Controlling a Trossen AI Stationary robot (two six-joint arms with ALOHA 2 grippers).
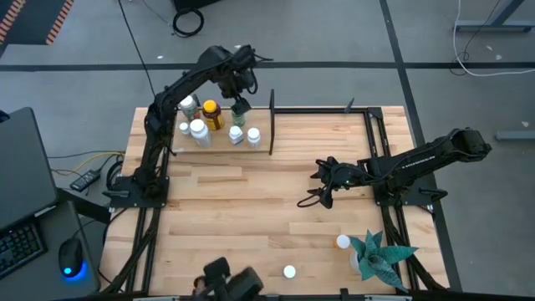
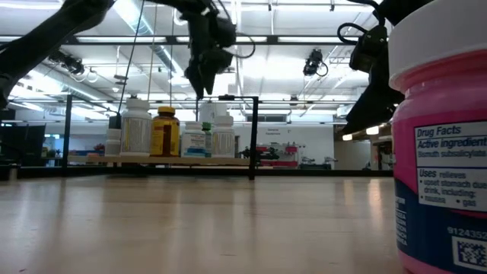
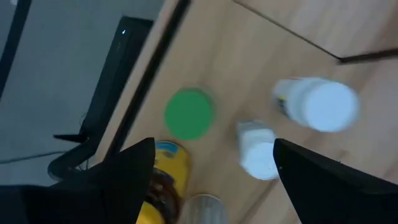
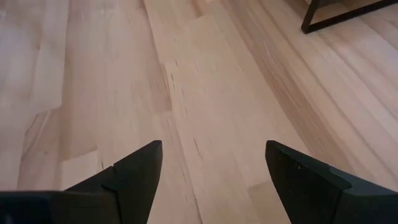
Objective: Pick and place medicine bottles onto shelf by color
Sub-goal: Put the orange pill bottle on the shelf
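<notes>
The shelf (image 1: pixel 219 150) stands at the table's far left, with its black divider (image 1: pixel 272 127) on its right. Several medicine bottles stand on it: white ones (image 1: pixel 198 130), an amber one with a yellow cap (image 1: pixel 211 113) and a green-capped one (image 1: pixel 242 108). My left gripper (image 1: pixel 240 90) hovers open above the green cap (image 3: pixel 189 114), touching nothing; the low view shows it (image 2: pixel 200 80) clear of the bottles (image 2: pixel 163 131). My right gripper (image 1: pixel 318 186) waits open over bare wood (image 4: pixel 214 149) at mid-table. Two white-capped bottles (image 1: pixel 343 242) (image 1: pixel 289 271) stand near the table's near edge. A pink bottle (image 2: pixel 441 152) stands close to the low camera.
A teal spiky plant (image 1: pixel 380 255) sits at the near right corner. Black frame posts and rails (image 1: pixel 368 125) border the table's far right part. Bare wood lies between the shelf and the right gripper. A laptop and a mouse (image 1: pixel 71 259) sit off the table's left side.
</notes>
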